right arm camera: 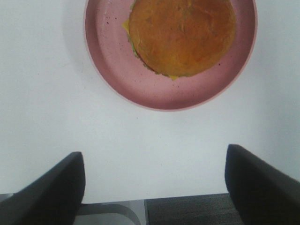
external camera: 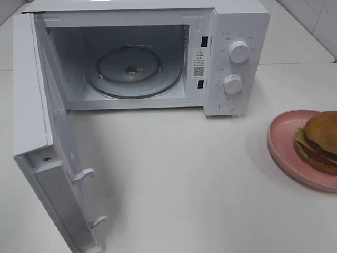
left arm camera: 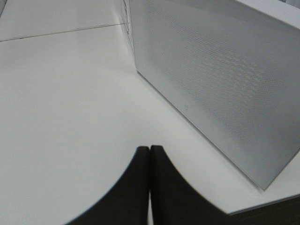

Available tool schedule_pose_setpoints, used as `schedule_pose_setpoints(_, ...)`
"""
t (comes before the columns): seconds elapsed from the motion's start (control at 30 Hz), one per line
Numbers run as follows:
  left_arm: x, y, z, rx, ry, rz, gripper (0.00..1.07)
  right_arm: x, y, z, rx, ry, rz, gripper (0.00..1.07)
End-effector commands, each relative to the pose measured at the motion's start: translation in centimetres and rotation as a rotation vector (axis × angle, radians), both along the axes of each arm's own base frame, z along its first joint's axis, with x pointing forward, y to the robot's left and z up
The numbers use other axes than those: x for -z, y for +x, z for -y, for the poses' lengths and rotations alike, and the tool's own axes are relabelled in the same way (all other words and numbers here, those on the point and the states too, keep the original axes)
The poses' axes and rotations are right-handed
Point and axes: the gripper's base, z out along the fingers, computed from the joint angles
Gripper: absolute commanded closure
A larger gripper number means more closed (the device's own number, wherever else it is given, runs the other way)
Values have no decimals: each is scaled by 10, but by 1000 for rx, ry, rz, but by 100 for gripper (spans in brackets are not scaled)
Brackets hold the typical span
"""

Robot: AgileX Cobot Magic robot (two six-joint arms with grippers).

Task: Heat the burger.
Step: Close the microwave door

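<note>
The burger [external camera: 319,141] with its golden-brown bun, yellow cheese, tomato and lettuce rests on a round pink plate [external camera: 281,137] at the right edge of the table. From above, the right wrist view shows the burger [right arm camera: 182,35] on the plate [right arm camera: 112,65], with my right gripper [right arm camera: 154,183] open and hanging short of the plate, nothing between its fingers. My left gripper [left arm camera: 149,154] is shut and empty, beside the outer face of the microwave door [left arm camera: 220,84]. Neither gripper shows in the exterior high view.
A white microwave [external camera: 231,58] stands at the back, its door [external camera: 37,137] swung wide open to the left. A glass turntable [external camera: 134,71] lies inside the cavity. Two knobs [external camera: 238,51] sit on its right panel. White tabletop [external camera: 184,174] stretches between microwave and plate.
</note>
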Motion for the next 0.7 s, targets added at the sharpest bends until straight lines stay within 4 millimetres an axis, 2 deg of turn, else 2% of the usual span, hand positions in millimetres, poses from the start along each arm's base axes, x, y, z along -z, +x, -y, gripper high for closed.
schedule_pose_setpoints(0.03,0,-1,0,2,-5,23,106,-1,-24,2,9,-1,23,31)
schedule_pose_setpoints(0.07,0,-1,0,2,-5,23,106,1,-41,3,10,0,40,31)
schedule_pose_setpoints(0.1,0,-1,0,2,-5,23,106,1,-50,3,10,0,53,31)
schedule_pose_setpoints(0.13,0,-1,0,2,-5,23,106,1,-50,3,10,0,53,31)
schedule_pose_setpoints(0.2,0,-1,0,2,-5,23,106,0,-80,4,10,2,108,31)
schedule_pose_setpoints(0.23,0,-1,0,2,-5,23,106,0,-80,4,10,2,108,31)
schedule_pose_setpoints(0.3,0,-1,0,2,-5,23,106,3,-103,5,8,2,158,31)
schedule_pose_setpoints(0.4,0,-1,0,2,-5,23,106,4,-108,5,8,3,173,31)
schedule_pose_setpoints(0.47,0,-1,0,2,-5,23,106,11,-132,5,-1,1,255,31)
schedule_pose_setpoints(0.5,0,-1,0,2,-5,23,106,11,-132,5,-1,1,255,31)
schedule_pose_setpoints(0.57,0,-1,0,2,-5,23,106,14,-146,6,-33,-11,343,31)
schedule_pose_setpoints(0.7,0,-1,0,2,-5,23,106,19,-155,5,-41,-7,415,31)
